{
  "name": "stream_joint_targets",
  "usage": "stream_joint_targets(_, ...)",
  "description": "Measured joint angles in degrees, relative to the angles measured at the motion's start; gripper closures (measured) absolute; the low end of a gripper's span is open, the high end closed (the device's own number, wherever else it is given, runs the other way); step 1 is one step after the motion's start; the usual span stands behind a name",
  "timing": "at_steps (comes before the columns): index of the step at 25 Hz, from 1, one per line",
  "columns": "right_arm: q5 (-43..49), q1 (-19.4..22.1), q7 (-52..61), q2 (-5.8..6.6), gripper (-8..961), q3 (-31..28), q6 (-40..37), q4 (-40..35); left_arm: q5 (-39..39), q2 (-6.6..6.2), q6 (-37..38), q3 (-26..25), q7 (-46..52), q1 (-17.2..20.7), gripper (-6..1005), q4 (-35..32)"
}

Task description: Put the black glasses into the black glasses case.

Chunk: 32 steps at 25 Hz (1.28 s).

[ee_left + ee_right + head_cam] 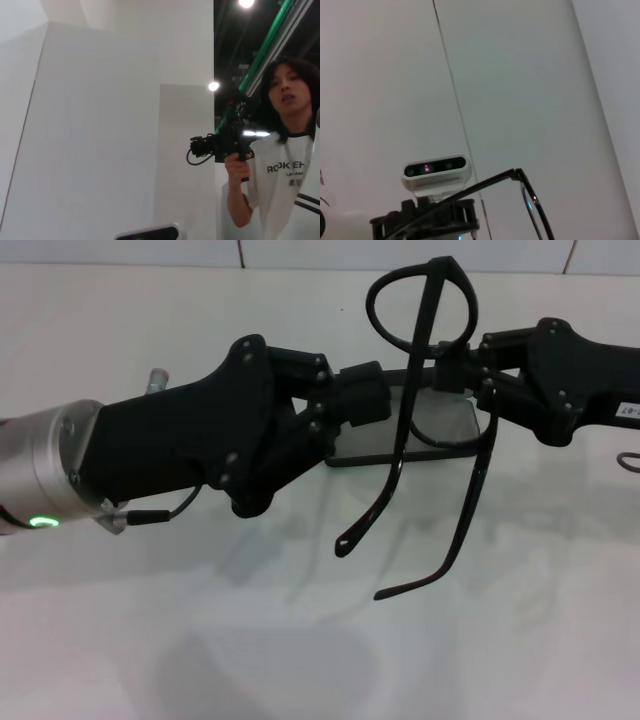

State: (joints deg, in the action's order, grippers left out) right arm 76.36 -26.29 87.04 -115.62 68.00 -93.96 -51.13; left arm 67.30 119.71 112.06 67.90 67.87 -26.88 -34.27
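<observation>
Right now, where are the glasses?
Head view: the glasses hang in the right gripper, right of centre, above the open case.

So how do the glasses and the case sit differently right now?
The black glasses hang in the air, held by the right gripper, temple arms unfolded and pointing down; the black glasses case lies flat on the table, open, at the left gripper. The glasses are a thin wire frame, the case a solid box. Both are black.

A person (280, 165) holds a camera rig (225, 142).
</observation>
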Motion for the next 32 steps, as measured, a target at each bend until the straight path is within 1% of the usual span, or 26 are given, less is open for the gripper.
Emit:
stream_joint_targets(8,0.24,-2.06,-0.44,-0.08,855,0.28,-0.08,0.99,0.05,0.04,-2.57,-0.11,-2.28,-0.51,950,3.21)
stream_joint_targets(12,0.48,-2.73,-0.63,0.0,855,0.28,-0.06,1.54,-0.17,0.04,-3.16,-0.19,-2.58,-0.79,952,3.79)
stream_joint_targets(19,3.28,-2.87,-0.83,-0.06,855,0.52,0.23,2.26,-2.2,-0.17,-1.35,-0.32,-2.37,-0.73,952,3.45)
stream_joint_targets(26,3.02,-4.86,-3.09,-0.07,855,-0.4,0.68,6.39,-2.23,0.07,-0.39,0.07,-2.32,-0.96,952,3.69)
stream_joint_targets(32,2.29,-6.39,-3.63,-0.33,856,0.06,0.67,7.49,-1.77,0.14,-0.73,0.12,-3.18,-1.65,952,5.75)
